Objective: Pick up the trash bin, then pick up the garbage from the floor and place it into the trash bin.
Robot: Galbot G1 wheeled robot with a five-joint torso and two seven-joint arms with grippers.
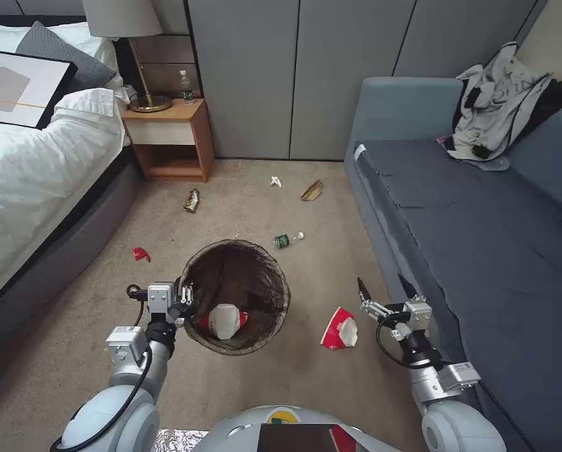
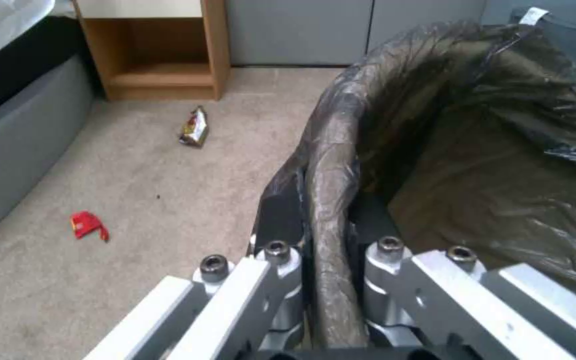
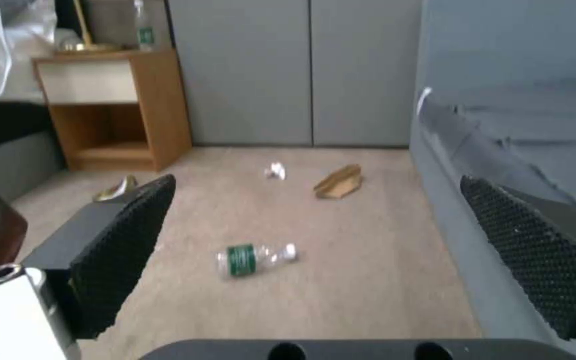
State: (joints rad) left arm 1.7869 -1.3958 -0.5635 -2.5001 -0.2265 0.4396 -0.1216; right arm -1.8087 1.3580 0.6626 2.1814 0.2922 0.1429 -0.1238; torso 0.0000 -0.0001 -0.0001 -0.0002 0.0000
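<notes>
My left gripper is shut on the rim of the trash bin, pinching the brown-bagged rim between its fingers. A crushed red-and-white cup lies inside the bin. My right gripper stands open near the sofa's edge, nothing between its fingers. On the carpet lies garbage: a second red-and-white cup just left of that gripper, a green-labelled bottle, a brown paper bag, a white tissue, a snack wrapper and a red scrap.
A bed runs along the left, a grey sofa along the right with clothes piled on it. A wooden nightstand with a lamp and a bottle stands at the back by grey cabinet doors. Carpet lies open between them.
</notes>
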